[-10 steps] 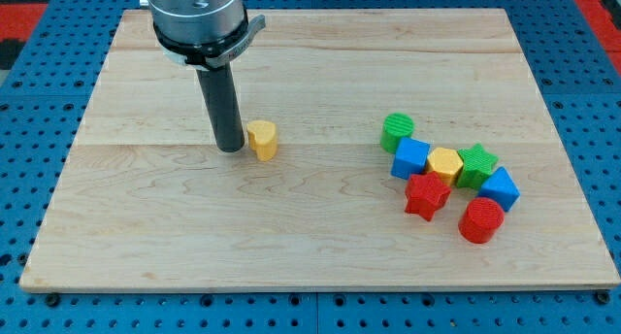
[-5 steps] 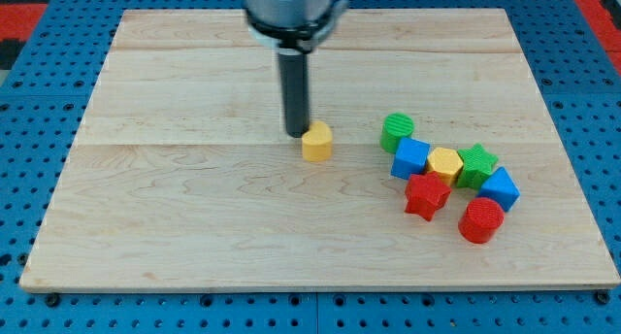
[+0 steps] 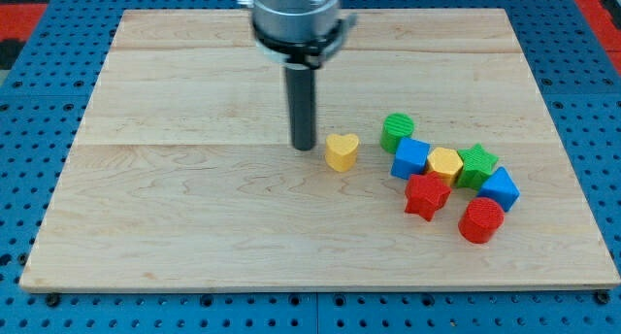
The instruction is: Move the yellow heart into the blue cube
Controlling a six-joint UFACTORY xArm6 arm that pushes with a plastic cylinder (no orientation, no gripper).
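Eight blocks [image 3: 444, 165], two per colour; my jawless tip [image 3: 304, 146] stands just beside the yellow heart [image 3: 341, 151].

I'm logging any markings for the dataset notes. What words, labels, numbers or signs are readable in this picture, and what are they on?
None: no readable text shows anywhere.
The yellow heart, the blue cube and the other blocks have plain faces.
The wooden board shows only grain.
My tip, just to the view's left of the heart, and the rod above it carry no legible mark.
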